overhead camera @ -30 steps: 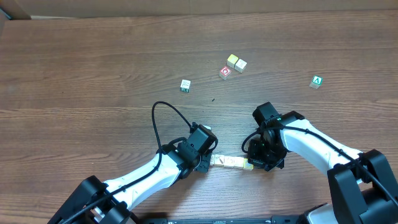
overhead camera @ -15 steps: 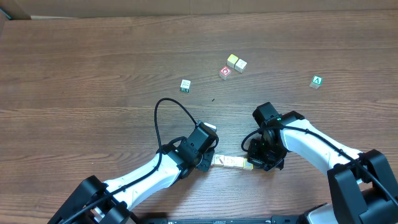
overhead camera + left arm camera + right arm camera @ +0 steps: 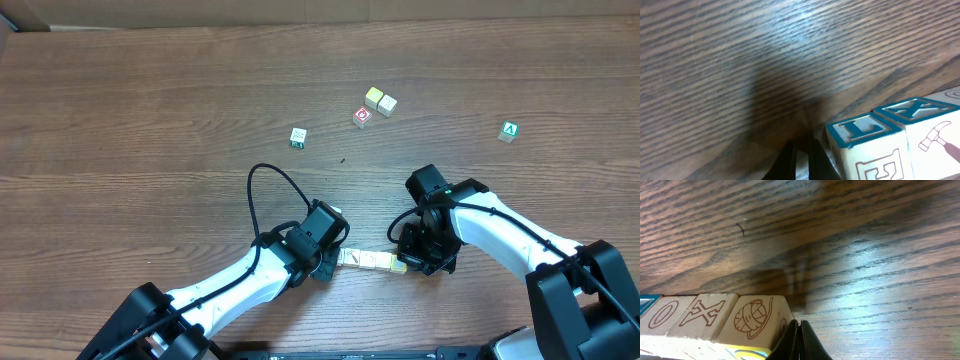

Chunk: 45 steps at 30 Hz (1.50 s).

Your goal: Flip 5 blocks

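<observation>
Overhead. Row of blocks (image 3: 368,260): pale wood cubes laid end to end toward the near side of the table (image 3: 150,120). The row lies between the left gripper (image 3: 334,259) and right gripper (image 3: 402,263), one tip at each end.

Left wrist. Fingers together, holding nothing, just beside the "L" cube (image 3: 865,145).

Right wrist. Fingers together, tip against the yarn-ball cube (image 3: 757,320).

Handling, judged: light, rigid and smooth-faced. A row pressed from its ends may buckle. Take one cube by opposite flat faces.

One row of blocks (image 3: 372,260) lies on the single wooden table (image 3: 150,120). At least three blocks show in it, but the exact count is unclear. Beyond the row stand five loose cubes: two pale cubes (image 3: 374,97), one red-faced cube (image 3: 362,117), one white cube with green marks (image 3: 298,137), and one green "A" cube (image 3: 510,130).
</observation>
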{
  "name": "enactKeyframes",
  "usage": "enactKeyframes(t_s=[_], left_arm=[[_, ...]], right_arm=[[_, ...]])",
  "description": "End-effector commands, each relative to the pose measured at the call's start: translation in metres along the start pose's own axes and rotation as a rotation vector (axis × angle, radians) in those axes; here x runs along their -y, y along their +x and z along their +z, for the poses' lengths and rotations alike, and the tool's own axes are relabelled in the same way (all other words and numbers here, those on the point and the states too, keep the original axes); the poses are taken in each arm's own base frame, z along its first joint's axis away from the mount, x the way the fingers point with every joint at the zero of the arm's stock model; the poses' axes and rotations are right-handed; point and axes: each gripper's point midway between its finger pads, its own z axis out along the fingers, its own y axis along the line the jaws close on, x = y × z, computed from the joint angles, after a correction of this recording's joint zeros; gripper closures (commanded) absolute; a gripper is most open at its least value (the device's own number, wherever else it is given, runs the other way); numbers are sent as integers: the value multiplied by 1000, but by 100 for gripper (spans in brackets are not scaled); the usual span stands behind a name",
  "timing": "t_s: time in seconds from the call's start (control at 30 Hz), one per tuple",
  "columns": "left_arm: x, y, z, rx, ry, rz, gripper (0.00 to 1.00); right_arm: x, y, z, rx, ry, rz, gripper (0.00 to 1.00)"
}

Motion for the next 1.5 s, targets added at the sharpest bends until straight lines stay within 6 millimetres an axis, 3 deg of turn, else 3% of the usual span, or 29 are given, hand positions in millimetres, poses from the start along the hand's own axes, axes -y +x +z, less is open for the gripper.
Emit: enactKeyframes(t_s=[0.0,0.4,0.83,1.47], left_arm=[[-2,13,3,-52,2,-138,96],[13,4,3,-33,82,-153,96],[2,-2,3,7,19,-30,96],[-4,-4,3,22,-18,3,96]], right_arm=[[-1,3,1,-7,-5,2,96],[-2,2,1,-6,-7,1,96],[-5,5,1,-22,-27,2,96],[-8,9,2,-31,-26,89,96]])
